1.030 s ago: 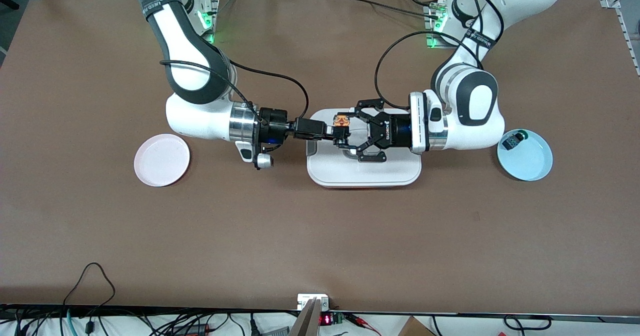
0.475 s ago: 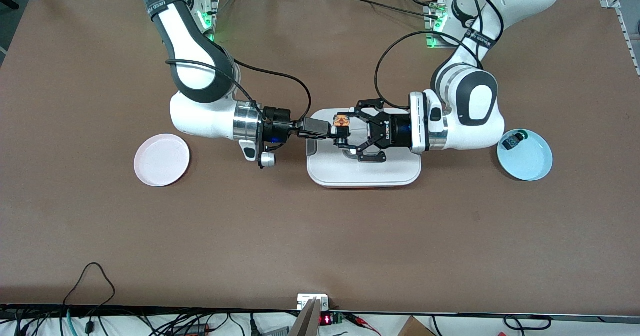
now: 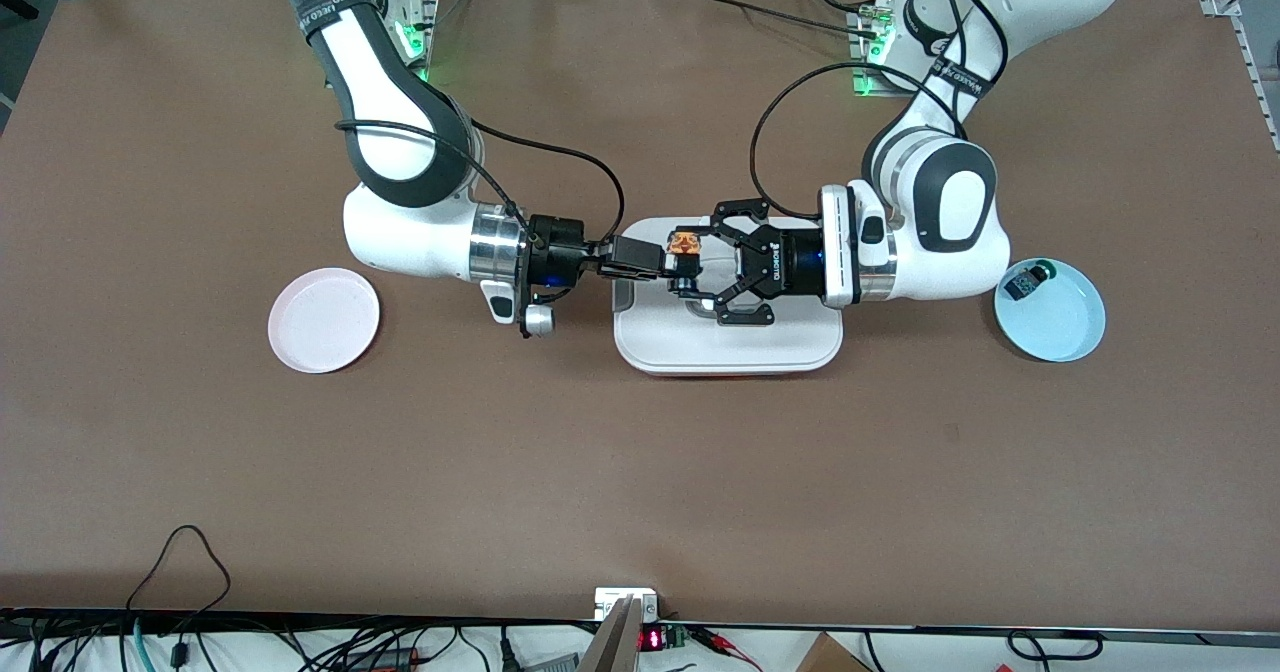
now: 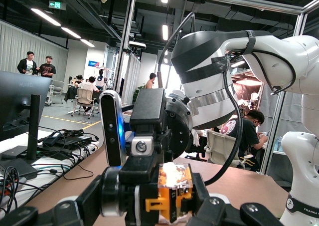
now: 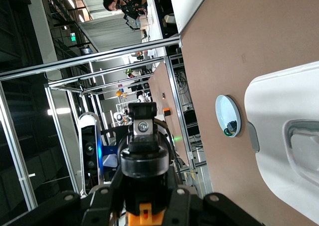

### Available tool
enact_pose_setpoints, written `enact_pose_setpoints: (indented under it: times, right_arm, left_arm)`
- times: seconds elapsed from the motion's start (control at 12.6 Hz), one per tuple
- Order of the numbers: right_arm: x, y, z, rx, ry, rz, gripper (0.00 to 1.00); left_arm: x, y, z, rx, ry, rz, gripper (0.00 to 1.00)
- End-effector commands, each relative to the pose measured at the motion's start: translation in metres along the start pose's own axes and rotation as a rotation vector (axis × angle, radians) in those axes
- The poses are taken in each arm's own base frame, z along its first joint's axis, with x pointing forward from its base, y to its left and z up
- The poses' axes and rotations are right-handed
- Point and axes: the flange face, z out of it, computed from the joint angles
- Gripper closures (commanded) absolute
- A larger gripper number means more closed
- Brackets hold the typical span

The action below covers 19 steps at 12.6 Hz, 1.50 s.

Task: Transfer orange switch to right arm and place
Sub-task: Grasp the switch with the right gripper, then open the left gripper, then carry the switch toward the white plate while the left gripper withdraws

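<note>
The orange switch [image 3: 685, 244] hangs in the air over the white tray [image 3: 727, 347]. My left gripper [image 3: 694, 268] is shut on it, one finger at each end. In the left wrist view the switch [image 4: 172, 196] sits between my jaws, orange band and shiny top showing. My right gripper [image 3: 676, 270] has come in from the right arm's end of the table and is shut, with a jaw on either side of the switch. In the right wrist view the switch [image 5: 144, 214] sits low between those jaws, with the left gripper's body right above it.
A pink plate [image 3: 323, 320] lies toward the right arm's end. A light blue plate [image 3: 1062, 340] toward the left arm's end holds a small black part with a green-blue top [image 3: 1024, 280]. The tray [image 5: 289, 111] and blue plate [image 5: 222, 117] also show in the right wrist view.
My right gripper has closed its jaws on the switch. The left arm and the switch have stayed still.
</note>
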Motion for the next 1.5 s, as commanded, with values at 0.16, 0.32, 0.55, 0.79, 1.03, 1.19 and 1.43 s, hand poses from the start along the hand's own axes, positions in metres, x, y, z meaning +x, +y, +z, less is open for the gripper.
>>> enact_pose_setpoints:
  times: [0.16,0.32,0.55,0.79,1.03,1.19,1.43]
  right_arm:
    - [0.006,-0.002,0.004,0.006,0.012,-0.018,1.0]
    - [0.007,-0.002,0.003,0.006,0.014,-0.018,1.0]
    - [0.009,-0.004,0.0,0.009,0.017,-0.012,1.0]
    - [0.017,-0.008,-0.011,0.015,0.027,-0.015,1.0]
    - [0.027,-0.013,-0.028,0.037,0.014,-0.015,1.0]
    - [0.037,-0.018,-0.054,0.05,-0.039,-0.022,1.0]
    - [0.049,-0.019,-0.093,-0.027,-0.124,-0.051,1.0]
  left_arm:
    - [0.003,0.003,0.003,0.009,0.022,0.025,0.0]
    - [0.004,0.004,0.003,0.006,0.024,0.016,0.0]
    - [0.024,0.005,-0.004,0.008,0.031,-0.053,0.0]
    - [0.048,0.007,-0.015,0.014,0.022,-0.139,0.0]
    - [0.074,0.015,-0.027,-0.007,-0.106,-0.216,0.0]
    - [0.091,0.023,-0.036,-0.011,-0.204,-0.272,0.0]
    - [0.102,0.039,-0.046,-0.024,-0.424,-0.423,0.0]
